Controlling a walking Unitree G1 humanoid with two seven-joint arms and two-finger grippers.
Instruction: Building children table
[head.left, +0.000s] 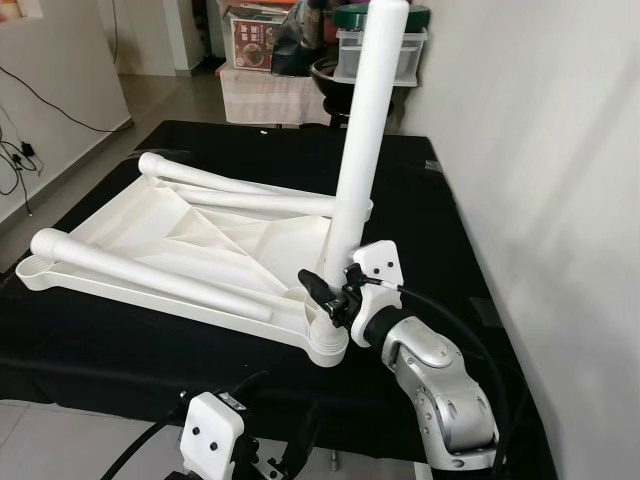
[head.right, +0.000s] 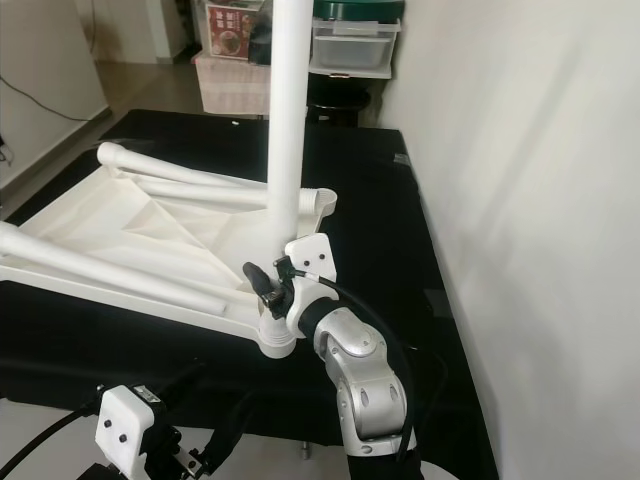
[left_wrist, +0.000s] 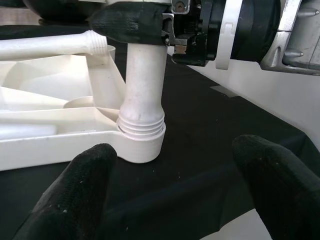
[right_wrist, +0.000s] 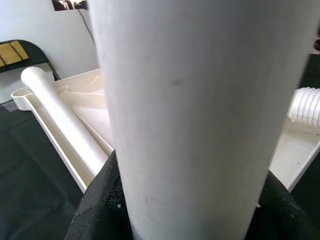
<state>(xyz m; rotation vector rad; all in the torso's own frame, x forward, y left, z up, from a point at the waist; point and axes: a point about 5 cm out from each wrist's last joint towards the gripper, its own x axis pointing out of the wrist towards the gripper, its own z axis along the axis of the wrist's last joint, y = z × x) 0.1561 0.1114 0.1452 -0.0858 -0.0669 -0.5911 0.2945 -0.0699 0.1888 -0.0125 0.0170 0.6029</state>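
Note:
A white children's table top (head.left: 190, 240) lies upside down on a black cloth (head.left: 440, 210). Three loose white legs (head.left: 150, 270) (head.left: 240, 185) rest inside it. A fourth leg (head.left: 365, 130) stands upright in the near right corner socket (left_wrist: 142, 142), its threaded end seated in the collar. My right gripper (head.left: 330, 290) is shut on this leg just above the socket; its black fingers (right_wrist: 100, 205) wrap the tube (right_wrist: 185, 115). My left gripper (left_wrist: 175, 190) is open, low at the cloth's near edge, a short way from the socket, with nothing between its fingers.
A white wall (head.left: 540, 150) runs close along the right. Storage boxes (head.left: 255, 40) and a lidded plastic container (head.left: 385, 50) stand behind the cloth. Cables (head.left: 15, 150) trail on the floor at the left.

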